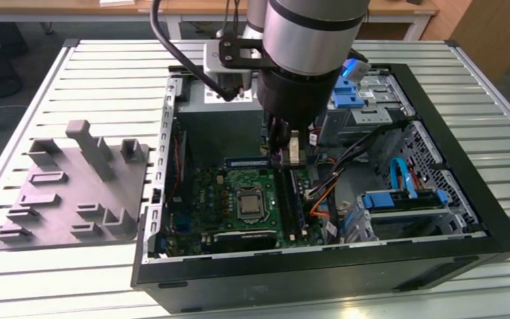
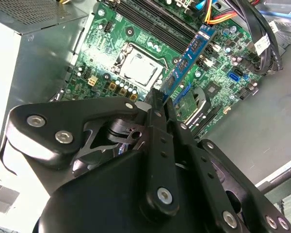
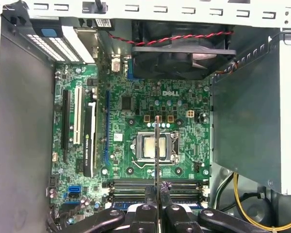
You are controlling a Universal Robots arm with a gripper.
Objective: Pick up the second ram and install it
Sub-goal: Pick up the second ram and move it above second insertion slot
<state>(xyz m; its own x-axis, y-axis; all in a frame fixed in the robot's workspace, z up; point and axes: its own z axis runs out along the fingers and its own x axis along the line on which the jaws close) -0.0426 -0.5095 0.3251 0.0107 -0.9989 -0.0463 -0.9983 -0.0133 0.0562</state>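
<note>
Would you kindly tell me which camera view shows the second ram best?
The second wrist view: the second ram shows its face of dark chips, clamped in the pincer. The first wrist view shows it edge-on, a thin line; the exterior view shows a short piece under the arm.

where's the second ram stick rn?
In the second wrist view the ram stick is clamped in the gripper, held above the motherboard, close to the processor.
</note>
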